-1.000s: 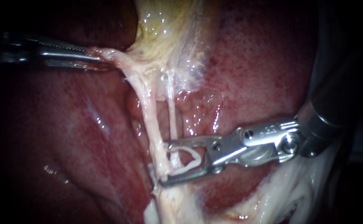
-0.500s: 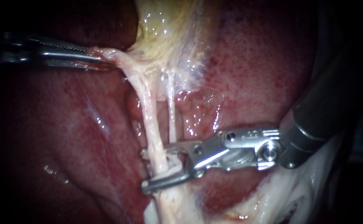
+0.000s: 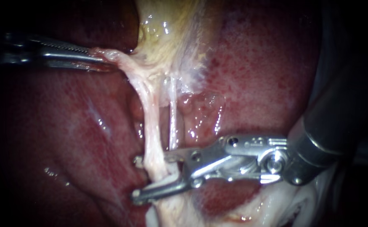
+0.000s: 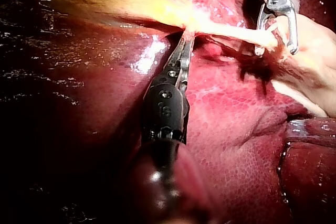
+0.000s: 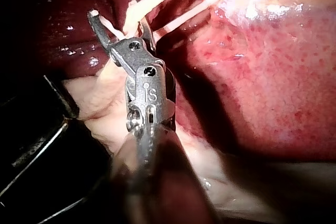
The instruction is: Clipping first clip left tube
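Endoscope view, nearest first. Right instrument [image 3: 138,177] enters from the right; its shaft and metal wrist cross the lower half of the field over white fatty tissue [image 3: 276,206] at the lower edge. Jaws are spread, a clear gap between them. They straddle the left tube [image 3: 150,126]: upper jaw runs behind the tube, its tip emerging on the far side, while the lower jaw crosses in front of it. Tube sits well inside the jaws, low on its visible run. Whether a clip sits in the jaws cannot be made out.

Right wrist view agrees: right instrument [image 5: 116,17] with both jaws parted and the left tube [image 5: 134,11] passing between them.

Right tube [image 3: 173,122], much thinner, runs just beside the left one and drops behind the upper jaw near its hinge. It lies outside the gap.

Liver [image 3: 255,75], red and wet, lies behind both tubes and fills most of the field.

Further back, left instrument [image 3: 97,56] comes in from the left. Its jaws are clamped on a tissue flap [image 3: 112,55] where the tubes meet the gallbladder [image 3: 171,29], and the flap is drawn taut towards the left. Left wrist view: left instrument [image 4: 184,35] pinching the same pale strand, with the right instrument [image 4: 275,45] ahead of it, well apart.
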`<action>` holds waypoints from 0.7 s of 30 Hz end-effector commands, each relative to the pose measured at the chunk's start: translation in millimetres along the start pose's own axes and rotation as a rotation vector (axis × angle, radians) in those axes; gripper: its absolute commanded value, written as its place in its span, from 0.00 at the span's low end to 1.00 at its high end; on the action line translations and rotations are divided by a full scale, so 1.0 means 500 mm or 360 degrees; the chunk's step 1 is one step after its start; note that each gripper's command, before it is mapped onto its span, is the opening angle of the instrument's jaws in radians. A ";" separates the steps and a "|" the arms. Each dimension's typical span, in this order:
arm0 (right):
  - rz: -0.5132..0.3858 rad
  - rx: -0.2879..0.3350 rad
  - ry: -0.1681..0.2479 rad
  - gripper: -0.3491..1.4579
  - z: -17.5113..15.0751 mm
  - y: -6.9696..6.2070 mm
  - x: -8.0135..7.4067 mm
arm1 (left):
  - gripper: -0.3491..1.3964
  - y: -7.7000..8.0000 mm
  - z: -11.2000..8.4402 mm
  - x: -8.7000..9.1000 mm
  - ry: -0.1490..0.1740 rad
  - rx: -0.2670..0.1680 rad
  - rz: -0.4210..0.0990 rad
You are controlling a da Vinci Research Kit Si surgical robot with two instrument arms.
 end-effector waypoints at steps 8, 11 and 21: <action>0.0045 0.0016 -0.0008 0.42 0.0007 -0.0008 -0.0008 | 0.00 -0.0001 0.0001 -0.0001 0.0001 -0.0001 0.0001; 0.0060 0.0043 -0.0021 0.39 0.0008 -0.0003 -0.0016 | 0.00 -0.0002 0.0002 -0.0001 0.0001 0.0000 0.0001; 0.0073 0.0173 -0.0083 0.19 0.0010 0.0001 -0.0032 | 0.00 -0.0002 0.0002 -0.0001 0.0001 0.0000 0.0001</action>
